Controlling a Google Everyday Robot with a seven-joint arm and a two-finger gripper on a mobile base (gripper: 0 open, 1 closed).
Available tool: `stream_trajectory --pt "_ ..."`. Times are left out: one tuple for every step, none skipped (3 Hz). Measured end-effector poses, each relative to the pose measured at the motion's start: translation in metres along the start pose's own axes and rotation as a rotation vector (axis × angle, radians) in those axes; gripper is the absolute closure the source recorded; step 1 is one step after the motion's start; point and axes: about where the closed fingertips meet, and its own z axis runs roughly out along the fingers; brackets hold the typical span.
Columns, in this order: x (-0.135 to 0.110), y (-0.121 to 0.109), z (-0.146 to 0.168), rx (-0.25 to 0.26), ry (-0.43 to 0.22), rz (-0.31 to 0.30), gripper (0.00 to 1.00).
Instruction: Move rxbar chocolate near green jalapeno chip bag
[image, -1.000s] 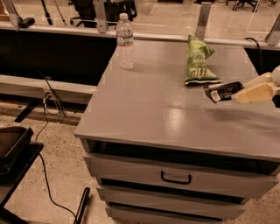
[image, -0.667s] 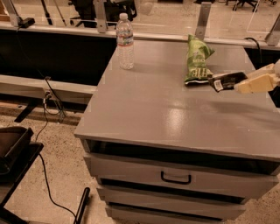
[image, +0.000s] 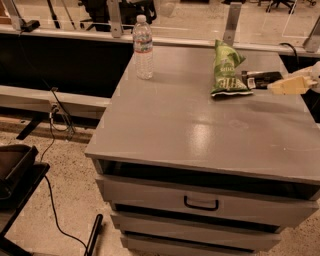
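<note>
The green jalapeno chip bag (image: 227, 70) lies crinkled on the grey cabinet top (image: 200, 125), at the back right. The rxbar chocolate (image: 257, 79), a small dark wrapper, is right beside the bag's right edge, low over the top. My gripper (image: 273, 88) reaches in from the right edge with its cream fingers (image: 292, 85) opening at the bar's right end. Whether the bar touches the surface I cannot tell.
A clear water bottle (image: 143, 47) stands upright at the back left of the top. A metal rail with posts (image: 232, 20) runs behind the cabinet. Drawers with a black handle (image: 201, 204) face front. Cables (image: 60, 125) and a dark chair (image: 15, 167) are on the floor at left.
My gripper has carried the rxbar chocolate away from the front to right beside the chip bag. The bag and the bottle have not moved.
</note>
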Motion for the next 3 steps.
stream_trajectory --pt "0.0044 -0.0086 0.0153 0.005 -0.005 0.030 0.59" --pt "0.0046 -0.0074 0.0187 0.000 -0.004 0.030 0.36" --pt "0.0049 -0.0064 0.0223 -0.006 -0.002 0.030 0.13"
